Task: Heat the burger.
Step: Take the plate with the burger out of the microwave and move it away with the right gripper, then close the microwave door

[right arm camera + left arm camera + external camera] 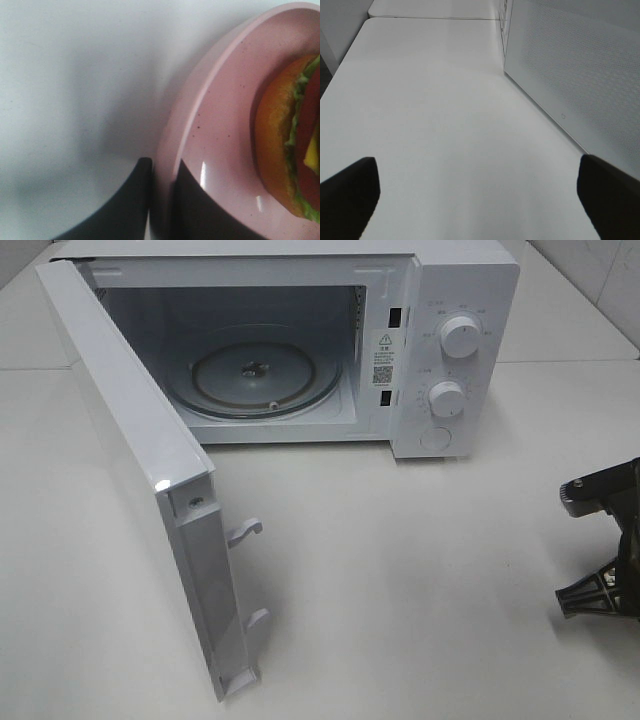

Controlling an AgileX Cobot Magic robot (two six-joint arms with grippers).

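Burger (292, 145) on pink plate (220, 125), right hand (161, 200) pinching the plate's rim, one finger each side, left hand (480, 200) spread wide over bare white table (445, 125) beside microwave (440, 300), door (140, 480) swung open, glass turntable (255, 380) bare, broad table room in front.

Standing wide open: microwave door (150, 490), swinging out across the left of the white table (420, 570) and walling off that side. Lying unobstructed: cavity mouth, with only the glass turntable (262, 380) sitting on the floor inside. Stretching bare: tabletop in front of the control panel (450, 360). Crowding the right edge: right gripper (161, 200), straddling the pink plate (220, 125) rim.
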